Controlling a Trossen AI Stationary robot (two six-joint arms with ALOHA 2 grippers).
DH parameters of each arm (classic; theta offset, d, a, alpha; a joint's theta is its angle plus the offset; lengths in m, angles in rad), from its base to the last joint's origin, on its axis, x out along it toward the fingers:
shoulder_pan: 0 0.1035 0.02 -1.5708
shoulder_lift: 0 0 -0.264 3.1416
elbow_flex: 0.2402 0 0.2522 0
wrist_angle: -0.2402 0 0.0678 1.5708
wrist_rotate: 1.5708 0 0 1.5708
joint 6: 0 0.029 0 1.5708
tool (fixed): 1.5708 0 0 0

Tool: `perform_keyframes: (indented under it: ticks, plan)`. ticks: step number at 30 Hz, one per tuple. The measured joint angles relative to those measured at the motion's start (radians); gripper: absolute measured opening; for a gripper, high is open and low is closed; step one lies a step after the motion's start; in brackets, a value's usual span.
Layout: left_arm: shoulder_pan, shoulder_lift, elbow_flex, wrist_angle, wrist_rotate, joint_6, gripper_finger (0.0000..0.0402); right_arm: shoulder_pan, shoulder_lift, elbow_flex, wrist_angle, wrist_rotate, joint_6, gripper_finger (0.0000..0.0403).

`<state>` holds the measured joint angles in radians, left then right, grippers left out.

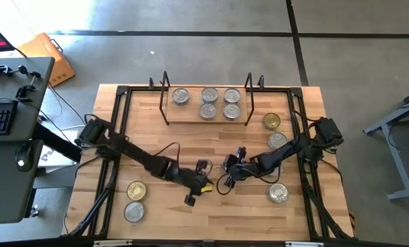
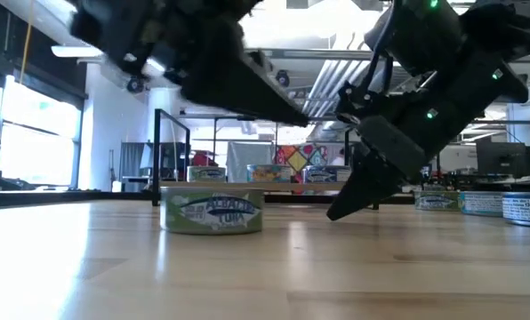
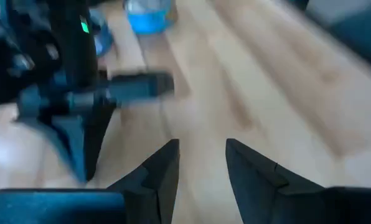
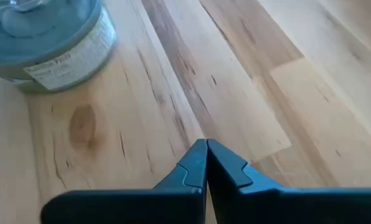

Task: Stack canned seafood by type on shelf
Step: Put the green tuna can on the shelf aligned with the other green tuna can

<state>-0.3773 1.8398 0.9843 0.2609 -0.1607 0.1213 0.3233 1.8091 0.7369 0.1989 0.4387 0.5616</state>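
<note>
Left pincer (image 1: 203, 184): near the middle of the bench (image 1: 163, 219), fingers parted by a narrow gap with bare wood between them, gripping nothing.
Right pincer (image 1: 226, 173): just beside the left one at mid-bench, fingers pressed together tip to tip, empty, above the wood.
Shelf (image 1: 191, 118): at the far edge of the bench, between its upright wire ends.
Tins on shelf: five silver-topped; one (image 1: 180, 97) alone toward the left end, four grouped (image 1: 220, 103) toward the right.
Tins at the right of the bench: four; one gold-topped (image 1: 272, 122) beside the shelf's end, one silver (image 1: 277, 140) next to it, one partly under the right arm, one silver (image 1: 278, 193) nearer the front.
Tins at the front left: two; one gold-topped (image 1: 136, 190), one silver (image 1: 134, 212).
Total tins counted: eleven in the high view.
Low view: an Albacore Tuna tin (image 2: 212, 212) sits on the wood.
</note>
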Motion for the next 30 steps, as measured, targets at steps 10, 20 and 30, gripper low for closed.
perform_keyframes:
  ticks: [10,20,30]
  plan:
    - [-0.162,-0.055,0.055,-0.377,-0.215,-0.111,0.0122,0.063,0.014,0.0,0.027,0.035,0.04,0.0]
    - [-0.19,0.071,0.019,-0.195,-0.413,-0.116,0.0122,0.065,0.025,0.001,0.064,0.046,0.018,0.0]
    - [-0.171,0.126,0.023,-0.226,-0.454,-0.211,0.0082,0.066,0.025,0.001,0.066,0.042,0.014,0.0]
